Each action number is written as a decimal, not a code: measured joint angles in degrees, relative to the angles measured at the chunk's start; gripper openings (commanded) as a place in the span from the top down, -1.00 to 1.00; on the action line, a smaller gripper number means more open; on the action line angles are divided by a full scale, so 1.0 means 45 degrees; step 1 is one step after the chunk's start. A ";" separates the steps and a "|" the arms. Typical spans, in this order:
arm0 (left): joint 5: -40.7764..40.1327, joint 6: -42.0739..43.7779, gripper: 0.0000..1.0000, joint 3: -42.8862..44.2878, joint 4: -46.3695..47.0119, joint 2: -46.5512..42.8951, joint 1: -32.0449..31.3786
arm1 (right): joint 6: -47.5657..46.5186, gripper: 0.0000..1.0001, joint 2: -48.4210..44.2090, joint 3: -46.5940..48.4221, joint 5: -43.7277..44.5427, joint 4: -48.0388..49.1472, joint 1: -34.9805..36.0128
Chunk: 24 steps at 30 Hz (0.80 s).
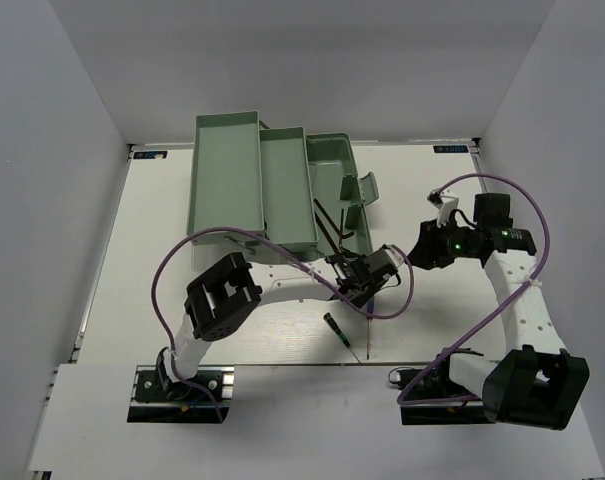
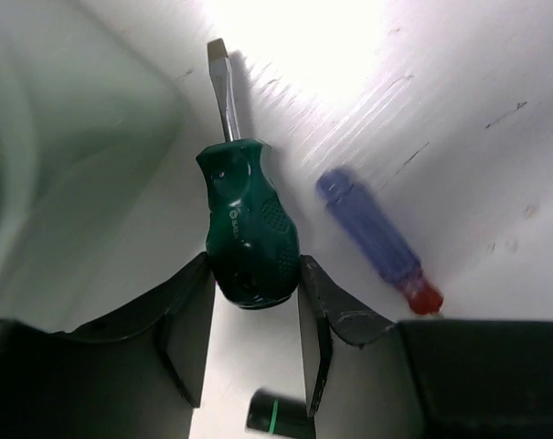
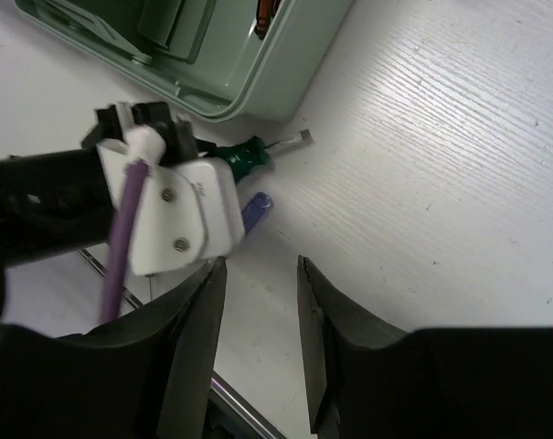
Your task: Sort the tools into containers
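Top view looks down from behind over the whole table [image 1: 482,200]. Left wrist view sits close on the green screwdriver [image 2: 249,229]; right wrist view, farther back, shares it plus a toolbox [image 3: 285,55] corner.

1. The toolbox [image 1: 329,160] stands on the tabletop [image 1: 502,190] toward the far edge, left of the middle, with its trays [image 1: 227,180] stepped out to the left of its base.
2. Off the toolbox's near right corner, the stubby screwdriver [image 2: 249,224] sits between the left gripper's [image 2: 255,274] fingers [image 2: 189,315], which touch its handle on both sides.
3. A slim screwdriver [image 2: 372,236] lies on the tabletop just beside it, not touching.
4. A second slim screwdriver [image 1: 336,329] lies nearer the near edge, before the left gripper.
5. The right gripper [image 3: 260,270] hangs right of the left one, with nothing between its fingers.
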 measured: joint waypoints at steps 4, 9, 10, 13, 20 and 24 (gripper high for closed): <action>-0.0340 -0.0121 0.80 0.0097 -0.0423 -0.0894 0.0034 | -0.0024 0.13 -0.0204 -0.0185 0.0024 -0.0015 -0.0087; -0.0758 -0.0238 0.83 0.0986 -0.0588 -0.2739 -0.0015 | -0.0068 0.19 -0.0335 -0.0534 0.0136 -0.0053 -0.0185; -0.0942 -0.0243 0.83 0.1205 -0.0593 -0.3094 -0.0024 | -0.0078 0.19 -0.0379 -0.0602 0.0160 -0.0063 -0.0228; -0.1574 -0.0277 0.86 0.1875 -0.0602 -0.3978 0.0039 | -0.0185 0.25 -0.0525 -0.0797 0.0170 -0.0078 -0.0257; -0.3886 -0.0345 0.86 0.2283 -0.1030 -0.5299 0.0583 | -0.0777 0.32 -0.0631 -0.1253 0.0117 -0.0155 -0.0253; -0.4954 -0.0612 0.92 0.2293 -0.1734 -0.5217 0.1350 | -0.1151 0.32 -0.0583 -0.1273 -0.0117 -0.0175 -0.0146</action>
